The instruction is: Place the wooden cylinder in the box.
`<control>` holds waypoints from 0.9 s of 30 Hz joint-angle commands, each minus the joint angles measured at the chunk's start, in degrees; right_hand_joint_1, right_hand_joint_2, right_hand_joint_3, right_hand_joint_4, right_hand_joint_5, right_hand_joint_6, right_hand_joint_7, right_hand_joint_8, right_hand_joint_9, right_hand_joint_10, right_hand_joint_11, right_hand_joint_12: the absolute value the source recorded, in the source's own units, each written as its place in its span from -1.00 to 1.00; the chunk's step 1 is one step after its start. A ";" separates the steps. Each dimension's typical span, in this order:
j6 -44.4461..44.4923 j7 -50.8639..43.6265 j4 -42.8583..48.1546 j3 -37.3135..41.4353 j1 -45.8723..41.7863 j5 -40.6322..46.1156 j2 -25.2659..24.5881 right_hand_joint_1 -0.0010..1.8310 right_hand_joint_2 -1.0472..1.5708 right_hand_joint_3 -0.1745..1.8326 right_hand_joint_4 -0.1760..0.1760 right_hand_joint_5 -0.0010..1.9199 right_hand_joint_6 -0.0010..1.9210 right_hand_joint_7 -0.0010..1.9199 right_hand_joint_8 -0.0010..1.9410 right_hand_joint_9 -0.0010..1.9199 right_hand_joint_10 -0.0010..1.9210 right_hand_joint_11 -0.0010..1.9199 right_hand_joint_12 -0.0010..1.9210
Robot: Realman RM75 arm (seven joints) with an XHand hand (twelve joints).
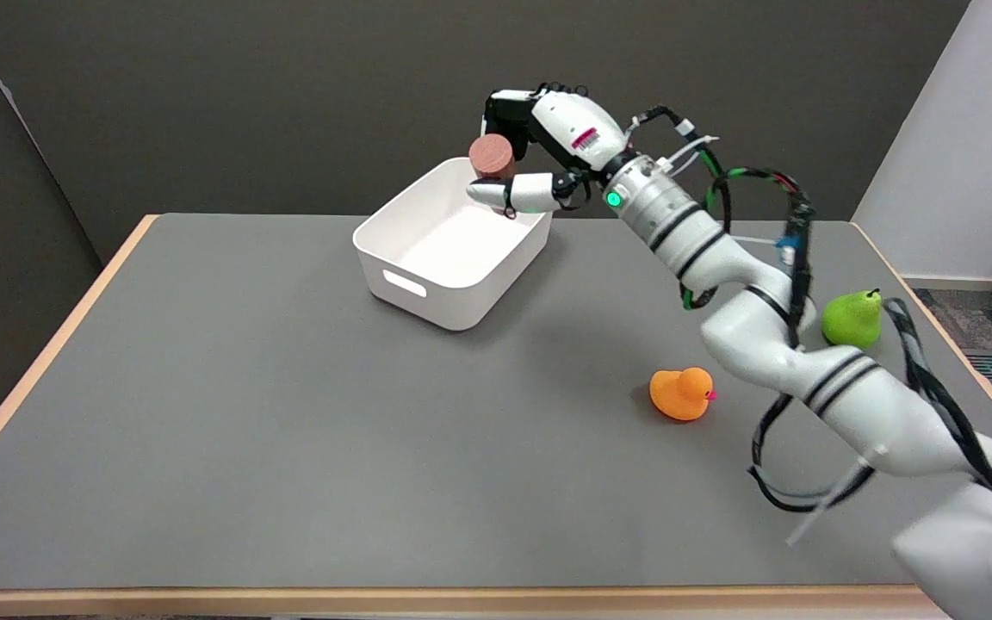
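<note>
The wooden cylinder, reddish-brown with a round flat end facing me, is up in the air over the far right part of the white box. My right hand holds it, with black fingers behind and above it and a white finger stretched out beneath it. The box stands on the grey table at centre back, with a handle slot in its near wall, and its inside looks bare. My right arm reaches in from the lower right.
An orange toy duck sits on the table right of centre. A green pear stands near the table's right edge, partly behind my arm. Loose cables hang from the arm. The table's wooden edge runs along the left.
</note>
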 commanded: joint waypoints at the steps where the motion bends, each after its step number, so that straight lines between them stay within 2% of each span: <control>1: 1.89 -1.18 -31.13 -10.35 18.67 4.78 -10.66 0.27 0.67 -0.59 -0.26 -0.33 0.64 -0.10 0.28 -0.17 0.31 -0.55 1.00; 15: 1.26 -1.03 -30.98 -11.60 18.54 4.78 -11.24 0.26 0.69 -0.62 -0.24 -0.35 0.65 -0.12 0.31 -0.17 0.32 -0.63 1.00; 20: -1.45 -0.95 -31.39 -12.89 16.89 6.12 -11.47 0.26 0.69 -0.63 -0.23 -0.36 0.65 -0.12 0.32 -0.18 0.32 -0.65 1.00; 23: -2.31 -0.78 -31.45 -12.89 14.68 8.80 -11.34 0.25 0.68 -0.60 -0.34 -0.36 0.63 -0.10 0.29 -0.19 0.32 -0.68 1.00; 25: -2.65 -0.78 -31.47 -12.89 11.92 12.44 -11.03 0.03 0.65 -0.42 -0.05 -0.32 0.63 -0.12 0.11 -0.21 0.30 -0.61 1.00; 27: -2.44 -0.78 -31.54 -12.60 9.60 15.20 -10.85 0.02 0.67 -0.47 -0.01 -0.32 0.60 -0.19 0.05 -0.29 0.29 -0.62 0.98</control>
